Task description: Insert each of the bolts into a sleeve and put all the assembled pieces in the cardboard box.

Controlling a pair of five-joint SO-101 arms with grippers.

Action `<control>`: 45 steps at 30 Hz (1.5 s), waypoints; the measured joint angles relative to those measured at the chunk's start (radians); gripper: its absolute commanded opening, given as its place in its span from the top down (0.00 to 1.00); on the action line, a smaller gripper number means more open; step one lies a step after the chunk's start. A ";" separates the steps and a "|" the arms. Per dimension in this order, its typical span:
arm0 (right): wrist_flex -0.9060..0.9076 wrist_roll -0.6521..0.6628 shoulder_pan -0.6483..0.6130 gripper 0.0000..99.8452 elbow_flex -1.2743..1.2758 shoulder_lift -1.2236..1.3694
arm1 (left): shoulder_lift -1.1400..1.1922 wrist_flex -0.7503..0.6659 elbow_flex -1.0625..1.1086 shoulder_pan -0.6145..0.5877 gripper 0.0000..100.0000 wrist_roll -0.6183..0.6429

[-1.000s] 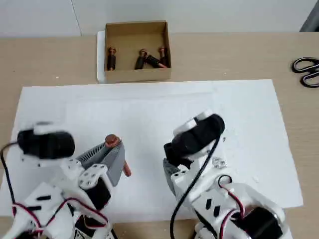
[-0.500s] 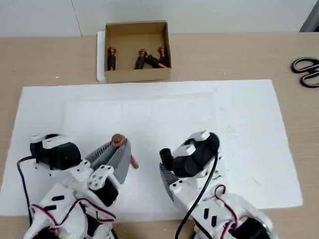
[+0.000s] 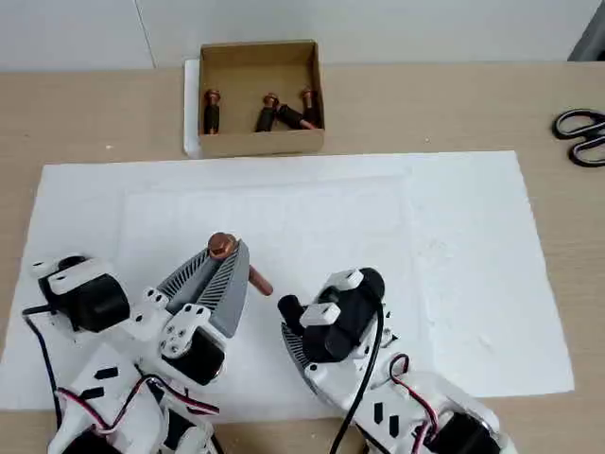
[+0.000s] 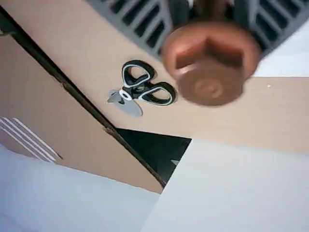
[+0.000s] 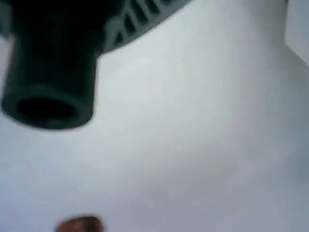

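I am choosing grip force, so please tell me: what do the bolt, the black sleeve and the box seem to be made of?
The bolt: likely metal with a copper-coloured, slightly shiny finish; hexagonal head. The sleeve: matte black, perhaps plastic or rubber; hollow tube with no glint. The cardboard box: plain brown cardboard, matte, with folded walls.

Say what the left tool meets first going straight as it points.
Likely the table near the scissors, across white sheet; the left tool has unclear tilt and might pass above.

White arm shells [image 3: 106, 376], black servos [image 3: 95, 303], grey ribbed pincer fingers [image 3: 225, 288], red-black wires [image 3: 68, 405].
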 measured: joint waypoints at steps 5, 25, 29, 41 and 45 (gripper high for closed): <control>-0.081 0.012 0.000 1.00 0.002 0.000 | 0.000 0.012 0.000 0.003 0.99 0.000; -0.135 0.012 -0.032 1.00 0.041 0.000 | 0.000 0.031 -0.005 0.072 0.99 0.009; -0.135 0.012 -0.041 1.00 0.041 0.000 | 0.000 0.026 -0.005 0.072 0.99 0.009; -0.120 0.012 -0.041 1.00 0.040 0.000 | 0.040 0.025 -0.020 0.028 0.99 -0.009; -0.120 0.012 -0.041 1.00 0.040 0.000 | 0.051 0.025 -0.020 0.018 0.99 -0.009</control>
